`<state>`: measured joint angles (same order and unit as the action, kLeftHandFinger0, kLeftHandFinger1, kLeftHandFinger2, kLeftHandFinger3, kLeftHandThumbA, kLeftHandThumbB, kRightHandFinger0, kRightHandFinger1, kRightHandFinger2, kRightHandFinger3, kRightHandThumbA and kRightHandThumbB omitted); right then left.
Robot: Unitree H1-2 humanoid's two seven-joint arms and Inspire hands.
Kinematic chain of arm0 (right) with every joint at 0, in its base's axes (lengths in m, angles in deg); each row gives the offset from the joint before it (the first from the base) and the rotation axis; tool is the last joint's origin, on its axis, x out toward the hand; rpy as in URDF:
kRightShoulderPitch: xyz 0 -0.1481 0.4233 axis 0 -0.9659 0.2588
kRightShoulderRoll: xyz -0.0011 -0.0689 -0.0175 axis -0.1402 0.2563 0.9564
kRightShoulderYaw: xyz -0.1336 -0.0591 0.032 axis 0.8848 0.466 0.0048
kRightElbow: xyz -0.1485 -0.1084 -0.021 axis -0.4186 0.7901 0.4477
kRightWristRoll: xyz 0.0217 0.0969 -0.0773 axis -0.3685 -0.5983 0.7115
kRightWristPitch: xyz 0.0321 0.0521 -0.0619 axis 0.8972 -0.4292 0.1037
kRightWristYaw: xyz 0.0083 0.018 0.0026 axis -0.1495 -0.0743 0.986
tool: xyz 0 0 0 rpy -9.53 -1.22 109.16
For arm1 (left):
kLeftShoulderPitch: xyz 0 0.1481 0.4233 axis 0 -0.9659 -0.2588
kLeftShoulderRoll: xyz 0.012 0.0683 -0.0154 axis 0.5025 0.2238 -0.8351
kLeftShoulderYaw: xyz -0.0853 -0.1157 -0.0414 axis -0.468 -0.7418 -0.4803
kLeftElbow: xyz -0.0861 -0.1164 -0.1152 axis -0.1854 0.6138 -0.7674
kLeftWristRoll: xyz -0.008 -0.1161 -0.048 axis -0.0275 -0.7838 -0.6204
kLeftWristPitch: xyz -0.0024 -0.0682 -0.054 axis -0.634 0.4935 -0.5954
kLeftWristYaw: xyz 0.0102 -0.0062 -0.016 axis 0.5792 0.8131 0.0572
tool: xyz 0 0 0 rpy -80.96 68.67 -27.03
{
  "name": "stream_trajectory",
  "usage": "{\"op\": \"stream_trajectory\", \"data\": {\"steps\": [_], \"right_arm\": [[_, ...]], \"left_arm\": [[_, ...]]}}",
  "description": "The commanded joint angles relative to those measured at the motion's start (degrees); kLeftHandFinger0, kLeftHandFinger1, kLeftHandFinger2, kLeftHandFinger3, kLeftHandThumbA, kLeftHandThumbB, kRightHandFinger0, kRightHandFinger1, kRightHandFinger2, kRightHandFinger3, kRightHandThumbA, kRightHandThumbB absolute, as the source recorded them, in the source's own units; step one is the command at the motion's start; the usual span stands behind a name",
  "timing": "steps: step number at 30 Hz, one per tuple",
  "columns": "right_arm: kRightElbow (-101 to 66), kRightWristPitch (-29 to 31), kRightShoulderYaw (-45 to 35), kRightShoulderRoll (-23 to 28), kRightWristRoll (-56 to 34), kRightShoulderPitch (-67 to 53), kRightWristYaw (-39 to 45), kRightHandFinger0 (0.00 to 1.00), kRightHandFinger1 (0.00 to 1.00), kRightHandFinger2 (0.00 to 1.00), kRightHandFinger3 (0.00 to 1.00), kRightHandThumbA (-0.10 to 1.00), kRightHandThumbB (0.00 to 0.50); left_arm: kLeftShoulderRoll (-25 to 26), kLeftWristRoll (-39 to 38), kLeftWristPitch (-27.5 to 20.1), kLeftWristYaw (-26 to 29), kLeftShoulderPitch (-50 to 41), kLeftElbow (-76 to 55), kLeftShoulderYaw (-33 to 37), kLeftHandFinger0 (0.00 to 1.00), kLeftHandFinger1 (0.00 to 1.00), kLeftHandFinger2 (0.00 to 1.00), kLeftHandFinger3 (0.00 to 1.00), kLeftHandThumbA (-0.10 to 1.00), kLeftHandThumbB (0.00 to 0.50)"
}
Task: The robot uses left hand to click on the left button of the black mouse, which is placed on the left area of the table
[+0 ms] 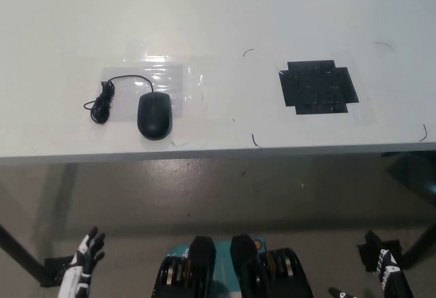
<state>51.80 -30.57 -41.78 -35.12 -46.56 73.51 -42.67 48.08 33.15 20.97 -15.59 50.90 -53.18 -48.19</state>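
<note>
A black mouse (154, 115) lies on the left part of the white table (218, 18), near its front edge. Its black cable (104, 100) curls into a bundle to the mouse's left. My white left hand (85, 260) hangs low at the picture's lower left, below the table edge and well short of the mouse, open with fingers spread and holding nothing. My black right hand (381, 257) rests at the lower right, also below the table; its fingers look apart and it holds nothing.
A black cross-shaped patch of tape (318, 86) lies on the right part of the table. Clear shiny film (153, 76) sits under and behind the mouse. The table's front edge (218, 153) runs across the picture, with grey floor below it.
</note>
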Motion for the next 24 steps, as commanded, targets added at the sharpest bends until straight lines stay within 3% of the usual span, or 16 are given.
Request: {"op": "stream_trajectory", "data": {"steps": [1,5,7,9,10,11,13,14,17,18,19,20,21,22,23,24], "right_arm": [[-0.76,4.27,1.05,0.92,0.42,2.0,1.01,1.0,1.0,1.0,1.0,1.0,0.169],[0.2,4.27,1.48,0.86,0.58,2.32,0.79,1.0,1.0,1.0,1.0,1.0,0.18],[0.48,4.27,1.15,0.68,-0.31,2.17,1.11,1.0,1.0,1.0,1.0,1.0,0.18],[0.81,4.27,0.87,0.65,-0.68,2.2,1.17,1.0,1.0,1.0,1.0,1.0,0.187],[0.93,4.27,0.85,0.71,-0.69,2.15,1.2,1.0,1.0,1.0,1.0,1.0,0.186],[1.03,4.27,0.78,0.84,-0.5,2.07,1.0,1.0,1.0,1.0,1.0,1.0,0.183],[1.22,4.27,0.71,0.94,-0.31,2.01,0.81,1.0,1.0,1.0,1.0,1.0,0.182],[1.3,4.27,0.6,0.89,-0.53,1.91,0.91,1.0,1.0,1.0,1.0,1.0,0.184],[1.4,4.27,0.45,0.93,-0.78,1.8,1.05,1.0,1.0,1.0,1.0,1.0,0.178],[1.32,4.27,0.43,0.94,-0.81,1.76,1.07,1.0,1.0,1.0,1.0,1.0,0.179],[1.35,4.27,0.42,0.87,-0.74,1.74,0.94,1.0,1.0,1.0,1.0,1.0,0.177],[1.34,4.27,0.42,0.82,-0.65,1.72,0.83,1.0,1.0,1.0,1.0,1.0,0.177],[1.23,4.27,0.46,0.78,-0.3,1.59,0.53,1.0,1.0,1.0,1.0,1.0,0.175],[1.21,4.27,0.48,0.76,-0.32,1.51,0.56,1.0,1.0,1.0,1.0,1.0,0.172],[1.11,4.27,0.38,0.75,-0.43,1.27,0.53,1.0,1.0,1.0,1.0,1.0,0.172],[1.14,4.27,0.3,0.69,-0.53,1.17,0.51,1.0,1.0,1.0,1.0,1.0,0.176]], "left_arm": [[3.04,0.92,-2.72,1.19,-0.82,-5.5,-2.1,1.0,1.0,1.0,1.0,1.0,0.166],[7.32,1.6,2.25,-0.48,-0.58,-12.33,-4.18,1.0,1.0,1.0,1.0,1.0,0.195],[12.17,-0.3,7.28,-3.89,0.21,-17.4,-4.66,1.0,1.0,1.0,1.0,1.0,0.208],[17.8,-2.13,12.53,-7.51,1.64,-22.47,-5.07,1.0,1.0,1.0,1.0,1.0,0.167],[21.19,-2.43,15.7,-9.0,2.57,-25.59,-5.8,0.98,0.9,0.96,1.0,1.0,0.17],[24.84,-2.78,17.7,-10.62,4.18,-28.5,-6.34,0.78,0.7,0.75,1.0,1.0,0.162],[27.95,-4.35,21.81,-11.79,5.79,-31.31,-6.47,0.67,0.56,0.64,1.0,1.0,0.197],[31.56,-6.65,25.18,-13.56,7.93,-33.48,-6.74,0.46,0.4,0.54,1.0,1.0,0.21],[40.75,-12.87,30.43,-18.45,14.36,-34.9,-6.42,0.33,0.3,0.47,1.0,1.0,0.273],[42.49,-14.47,31.16,-19.61,16.0,-34.61,-6.06,0.33,0.28,0.46,1.0,1.0,0.275],[45.55,-17.63,33.88,-22.27,19.82,-33.97,-5.22,0.62,0.24,0.35,1.0,1.0,0.3],[47.58,-20.03,35.77,-24.12,22.47,-33.42,-4.57,0.72,0.23,0.33,1.0,1.0,0.307],[49.37,-21.33,38.22,-26.15,25.74,-32.77,-3.33,0.75,0.19,0.26,1.0,1.0,0.331],[50.9,-22.73,39.02,-29.31,30.49,-30.73,-1.32,0.6,0.05,0.1,1.0,1.0,0.324],[50.73,-23.2,38.65,-30.5,32.53,-29.31,-0.32,0.45,0.0,0.01,1.0,1.0,0.313],[50.09,-22.95,38.75,-31.66,35.81,-27.56,1.21,0.28,0.0,0.0,1.0,1.0,0.273]]}}
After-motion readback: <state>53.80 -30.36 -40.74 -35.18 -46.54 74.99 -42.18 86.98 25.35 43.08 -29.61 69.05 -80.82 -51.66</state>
